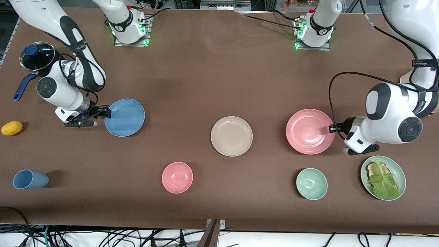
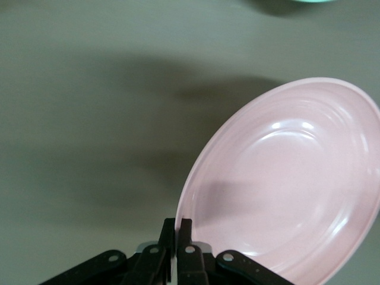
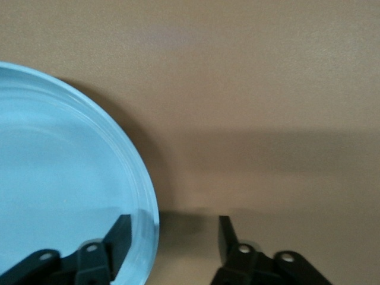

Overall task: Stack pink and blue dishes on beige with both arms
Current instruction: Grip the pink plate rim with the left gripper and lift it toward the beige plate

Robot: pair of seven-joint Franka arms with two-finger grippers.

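Note:
The beige plate (image 1: 232, 136) lies flat at the table's middle. Toward the right arm's end sits the blue plate (image 1: 125, 117) (image 3: 59, 178). My right gripper (image 1: 107, 113) (image 3: 173, 225) is open and straddles its rim, one finger over the plate's inside and the other outside it. The pink plate (image 1: 310, 131) (image 2: 285, 190) is up in the air toward the left arm's end. My left gripper (image 1: 331, 128) (image 2: 178, 222) is shut on its rim, on the edge away from the beige plate.
Nearer the front camera stand a blue cup (image 1: 29, 179), a pink bowl (image 1: 177, 177), a pale green bowl (image 1: 311, 184) and a green plate with lettuce (image 1: 383, 177). A yellow fruit (image 1: 12, 128) and a lidded pot (image 1: 37, 55) sit by the right arm.

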